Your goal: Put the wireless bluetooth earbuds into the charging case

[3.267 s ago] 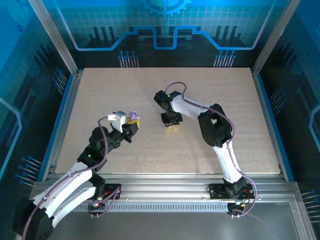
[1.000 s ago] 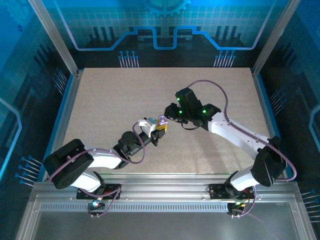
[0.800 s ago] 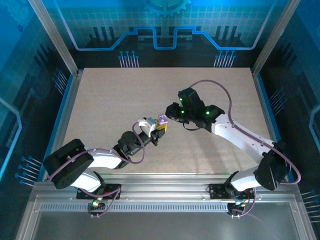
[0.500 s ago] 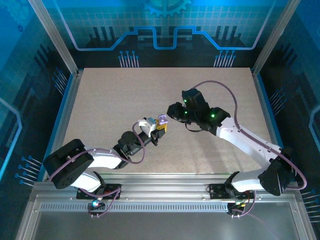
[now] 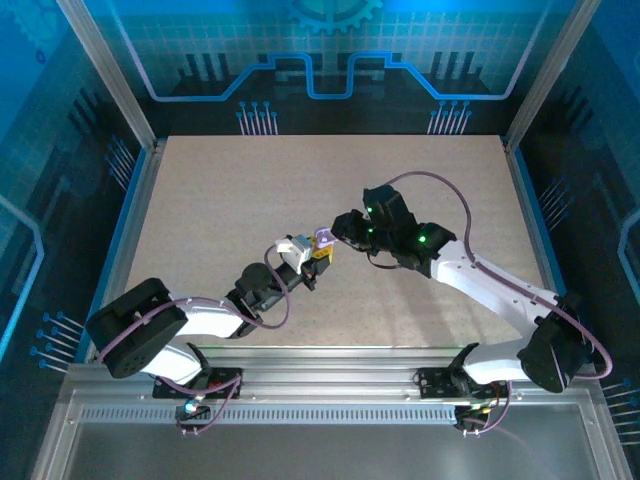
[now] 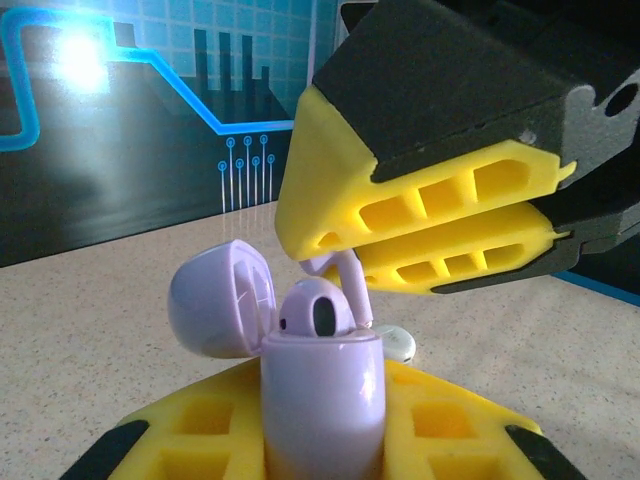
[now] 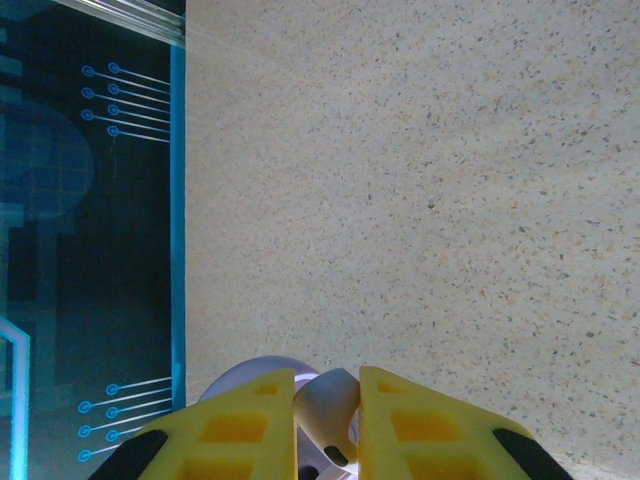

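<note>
The right gripper [image 5: 338, 231], clamped on the earbud [image 6: 312, 310], has closed in on the open case [image 6: 322, 400], which the left gripper [image 5: 317, 256] grips tight; the bud is not yet seated.

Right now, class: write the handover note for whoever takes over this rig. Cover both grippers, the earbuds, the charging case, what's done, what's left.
Left gripper: shut on the charging case, lid open.
Right gripper: shut on an earbud, held at the case's mouth.
Done: case open, earbud brought to it; it is not yet seated.
Left: press it home, release, shut the lid. A small white piece lies on the table behind the case, possibly another earbud to load.
</note>
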### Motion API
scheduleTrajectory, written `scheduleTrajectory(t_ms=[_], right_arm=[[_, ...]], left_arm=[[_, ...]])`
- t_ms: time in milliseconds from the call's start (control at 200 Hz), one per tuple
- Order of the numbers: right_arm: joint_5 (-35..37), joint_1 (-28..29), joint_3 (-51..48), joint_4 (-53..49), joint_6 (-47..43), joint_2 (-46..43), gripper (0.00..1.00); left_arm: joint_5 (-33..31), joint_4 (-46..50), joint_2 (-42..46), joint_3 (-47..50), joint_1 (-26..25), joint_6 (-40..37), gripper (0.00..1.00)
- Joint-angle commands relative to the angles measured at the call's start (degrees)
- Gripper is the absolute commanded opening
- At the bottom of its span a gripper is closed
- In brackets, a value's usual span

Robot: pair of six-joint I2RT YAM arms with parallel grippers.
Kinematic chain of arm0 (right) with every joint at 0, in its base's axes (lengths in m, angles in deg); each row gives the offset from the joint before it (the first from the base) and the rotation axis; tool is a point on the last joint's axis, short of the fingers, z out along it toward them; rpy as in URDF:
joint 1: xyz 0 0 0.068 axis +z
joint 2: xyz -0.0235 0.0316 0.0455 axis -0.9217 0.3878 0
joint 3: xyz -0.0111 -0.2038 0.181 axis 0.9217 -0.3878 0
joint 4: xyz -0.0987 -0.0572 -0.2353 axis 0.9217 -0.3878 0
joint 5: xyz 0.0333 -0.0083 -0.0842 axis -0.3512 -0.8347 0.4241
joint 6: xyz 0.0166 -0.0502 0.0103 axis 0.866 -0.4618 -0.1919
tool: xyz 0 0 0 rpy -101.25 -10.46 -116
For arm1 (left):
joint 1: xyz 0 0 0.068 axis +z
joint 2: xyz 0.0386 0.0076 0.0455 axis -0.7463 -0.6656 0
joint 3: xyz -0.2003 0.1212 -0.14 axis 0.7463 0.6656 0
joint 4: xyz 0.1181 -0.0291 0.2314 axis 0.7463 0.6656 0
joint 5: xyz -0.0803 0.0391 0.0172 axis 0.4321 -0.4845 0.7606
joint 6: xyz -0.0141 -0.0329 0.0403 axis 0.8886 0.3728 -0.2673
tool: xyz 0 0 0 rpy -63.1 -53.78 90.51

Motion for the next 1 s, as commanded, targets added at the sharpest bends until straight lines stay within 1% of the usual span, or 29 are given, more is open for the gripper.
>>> scheduleTrajectory(t_ms=[0,395,991], right_arm=[[-1.1,0.8,-0.5,3.0,1.4,-2.0,0.19],[-1.1,0.7,-0.5,3.7,2.3,-3.0,0.19],[-1.7,1.8,-3.4,5.4,5.3,-3.2,0.19]], left_arm=[[0.1,-3.1,1.3,-0.3,-0.8,-1.9,0.12],[-0.1,-3.2,1.5,-0.5,-1.4,-3.2,0.12],[-1.3,-4.4,2.3,-0.4,-1.7,-4.6,0.13]])
